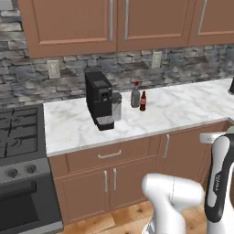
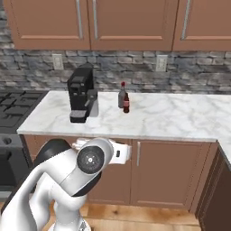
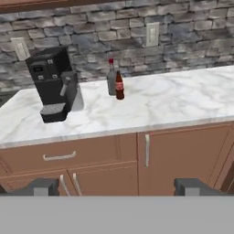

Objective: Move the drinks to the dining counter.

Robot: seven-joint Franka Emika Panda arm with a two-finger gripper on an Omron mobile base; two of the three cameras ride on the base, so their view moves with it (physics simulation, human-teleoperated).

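Note:
Two drinks stand close together on the marble worktop (image 3: 173,98) near the stone back wall. One is a tall grey bottle with a red cap (image 1: 135,96) (image 2: 121,96) (image 3: 111,78). The other is a slim dark cola bottle (image 1: 143,101) (image 2: 126,103) (image 3: 119,86), just to its right and slightly in front. In the hand view my gripper (image 3: 116,186) is open, its dark fingertips (image 3: 42,186) spread wide with nothing between them. It hangs well short of the worktop, level with the cabinet fronts and facing the bottles. The dining counter is out of view.
A black coffee machine (image 1: 99,100) (image 2: 81,94) (image 3: 52,82) stands on the worktop left of the bottles. A stove (image 1: 20,137) adjoins the worktop's left end. Wooden wall cupboards (image 1: 109,23) hang above, and base cabinets (image 3: 151,155) sit below the edge.

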